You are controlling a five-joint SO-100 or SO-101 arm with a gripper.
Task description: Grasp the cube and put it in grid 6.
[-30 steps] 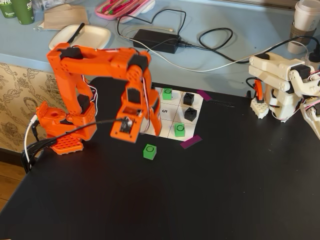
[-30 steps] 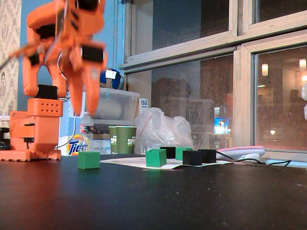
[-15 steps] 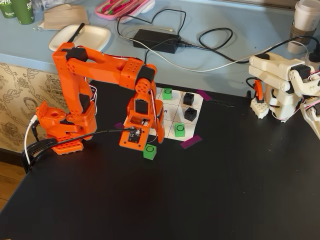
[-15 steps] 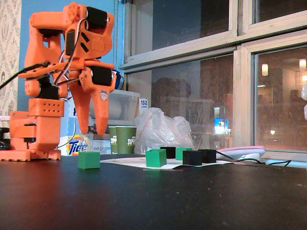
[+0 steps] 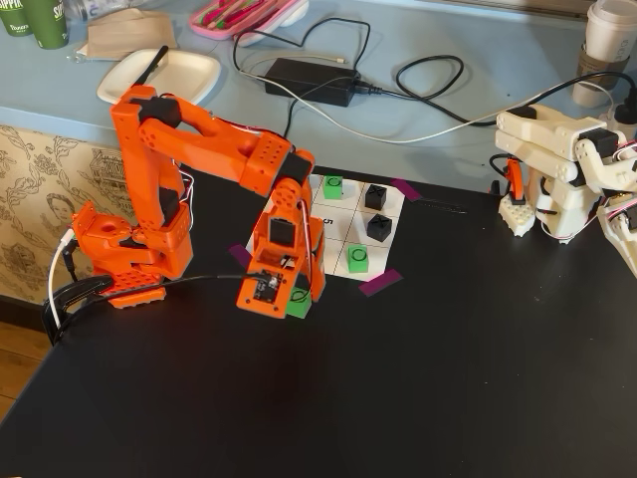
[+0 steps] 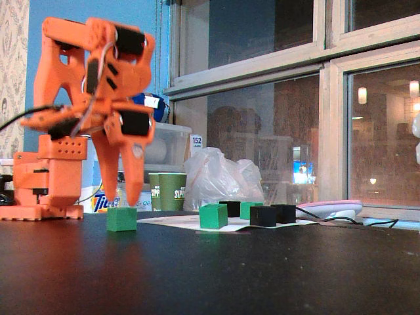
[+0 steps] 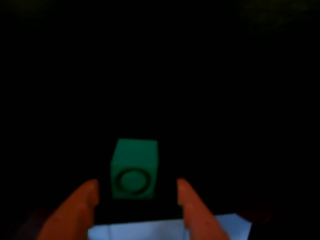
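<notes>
Dropped lower since a moment ago: gripper (image 7: 136, 192) spread, not yet pinching, straddling the cube (image 7: 134, 168) directly beneath fingertips (image 6: 132, 200). Probably light, rigid, smooth; best squeezed across opposite flat side faces.

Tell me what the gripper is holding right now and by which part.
Nothing is held. The gripper is open, its fingertips apart on either side of the green cube, which sits on the black table off the board.
</notes>
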